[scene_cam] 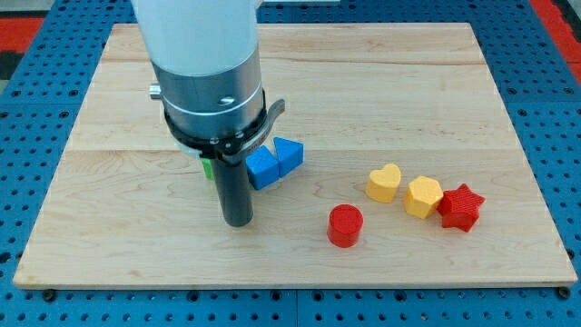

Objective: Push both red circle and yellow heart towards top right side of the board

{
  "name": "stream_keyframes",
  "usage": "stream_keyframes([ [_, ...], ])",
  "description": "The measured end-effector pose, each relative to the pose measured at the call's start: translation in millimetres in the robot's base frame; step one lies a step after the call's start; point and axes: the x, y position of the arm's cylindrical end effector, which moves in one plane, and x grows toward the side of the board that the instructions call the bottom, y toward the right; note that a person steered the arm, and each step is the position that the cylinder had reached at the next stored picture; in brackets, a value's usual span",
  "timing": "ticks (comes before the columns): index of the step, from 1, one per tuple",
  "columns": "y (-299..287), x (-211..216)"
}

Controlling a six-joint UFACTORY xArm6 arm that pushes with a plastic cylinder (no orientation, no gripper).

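Observation:
The red circle [345, 225] sits on the wooden board [381, 73] at the lower middle. The yellow heart [384, 183] lies up and to the right of it, a short gap apart. My tip [238, 221] rests on the board to the left of the red circle, about a hand's width away, and touches no block. The rod hangs from the large white and grey arm body at the view's top left.
A yellow hexagon-like block [423, 196] sits right of the heart, touching a red star [460, 207]. Two blue blocks [275, 162] lie just right of the rod. A green block [208, 169] is mostly hidden behind the rod.

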Motion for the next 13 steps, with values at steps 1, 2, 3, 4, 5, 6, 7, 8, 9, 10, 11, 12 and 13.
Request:
stream_keyframes([
  [1,-1,56],
  [2,64,68],
  [3,77,68],
  [4,81,67],
  [5,95,41],
  [6,111,10],
  [7,137,-3],
  [8,161,-13],
  [9,188,-21],
  [10,205,-30],
  [11,203,-48],
  [12,201,-64],
  [13,197,-85],
])
